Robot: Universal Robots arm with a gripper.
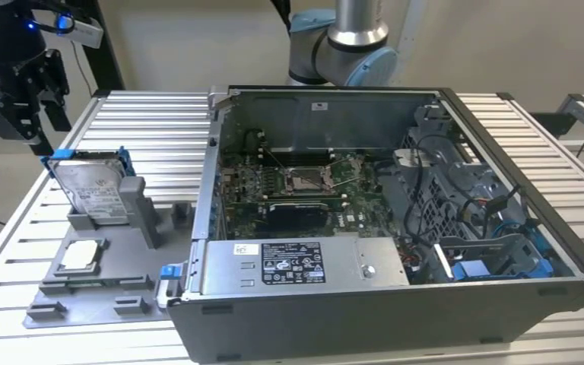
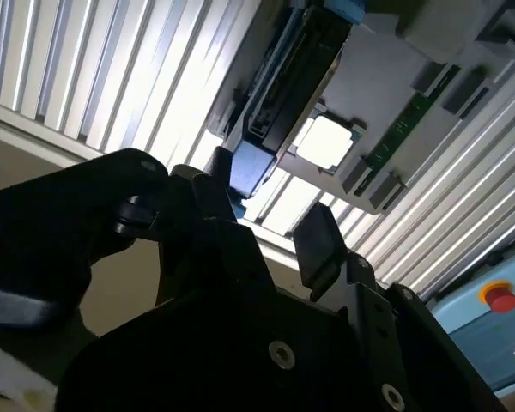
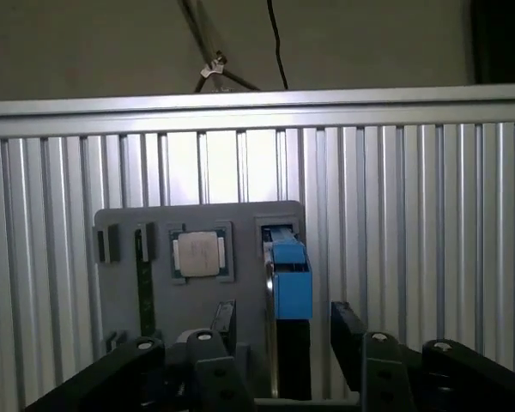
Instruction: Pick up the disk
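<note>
The gripper [image 1: 49, 131] hangs above the desk [image 1: 160, 125], up and toward the exterior view's left of the disk [image 1: 91, 186], clear of it and holding nothing. Its fingers [image 3: 343, 324] stand apart; in the first wrist view the disk's blue-framed edge lies in line with the gap between them. The disk stands on edge in a slot of a grey holder plate [image 1: 99, 293] (its white label shows in the exterior view), with the blue bracket wrapping its top. A small square processor chip [image 1: 79, 256] lies flat on the same plate, near the disk's stand. An open computer case [image 1: 373, 323] sits on the desk at the exterior view's right of the plate
</note>
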